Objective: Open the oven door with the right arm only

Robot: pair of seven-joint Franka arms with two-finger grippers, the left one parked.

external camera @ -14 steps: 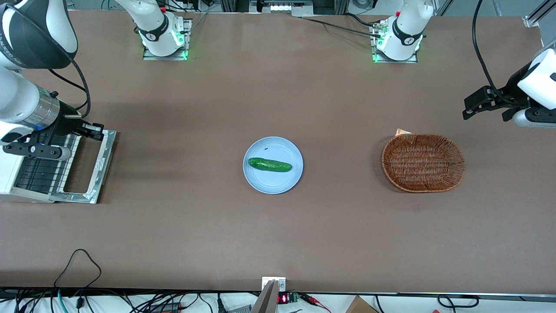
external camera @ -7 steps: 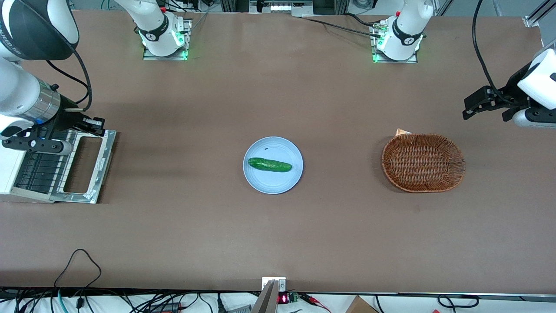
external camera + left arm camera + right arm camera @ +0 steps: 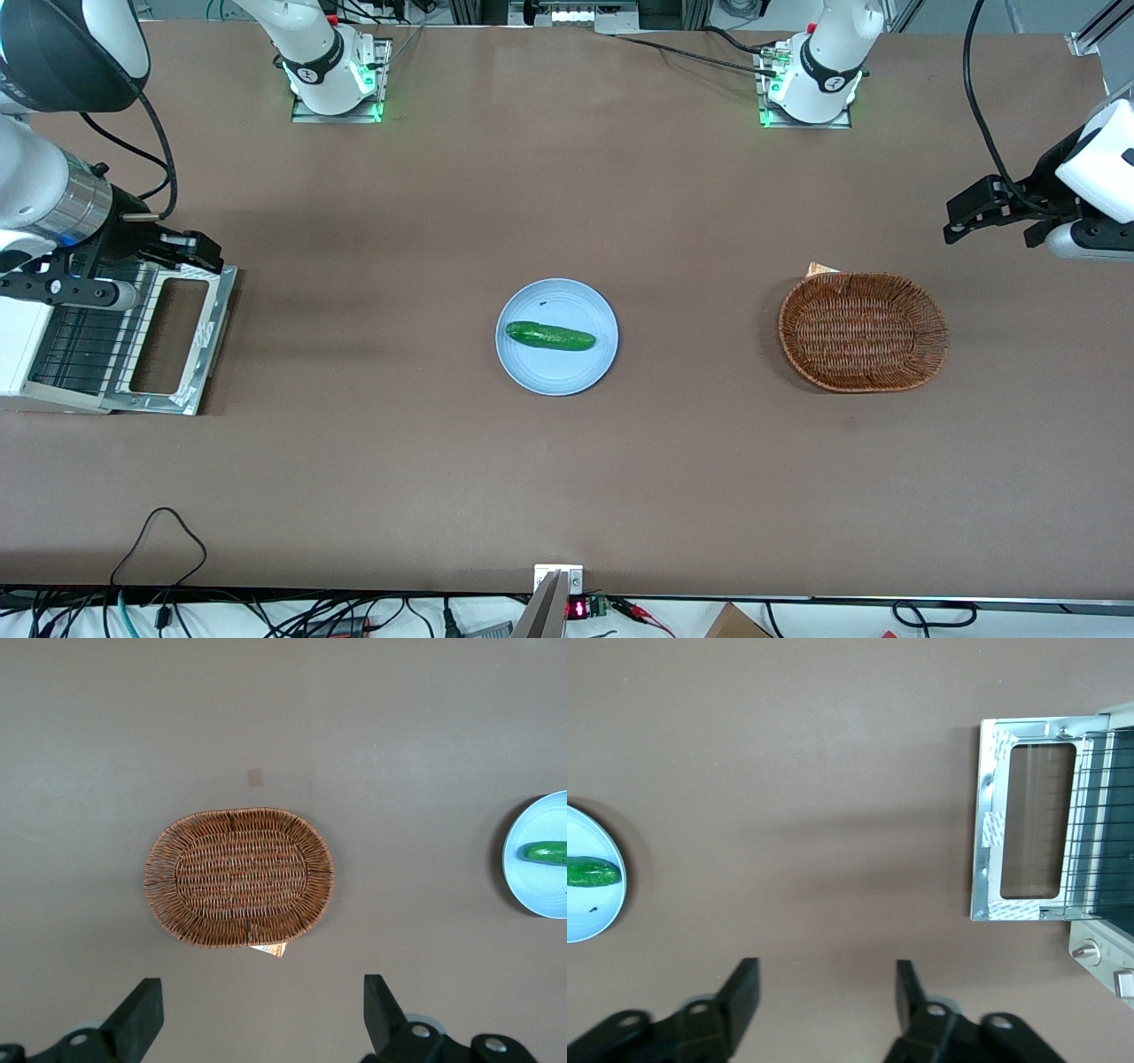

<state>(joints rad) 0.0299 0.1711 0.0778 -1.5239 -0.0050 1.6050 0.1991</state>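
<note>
Part of the white toaster oven [image 3: 19, 341] is cut off at the frame edge in the front view, at the working arm's end of the table; its oven door [image 3: 177, 341] lies folded down flat on the brown table [image 3: 567, 478], a silver-grey metal frame around a rectangular glass pane; the wire rack [image 3: 1099, 819] shows inside; the right arm [image 3: 44, 190] partly covers the oven; its gripper [image 3: 826, 994] hangs over bare table, black fingers spread apart, holding nothing, clear of the door.

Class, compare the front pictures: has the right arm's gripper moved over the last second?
Yes. The gripper, fingers open, has drifted farther from the front camera, now over bare table beyond the open oven door, which lies unmoved.
</note>
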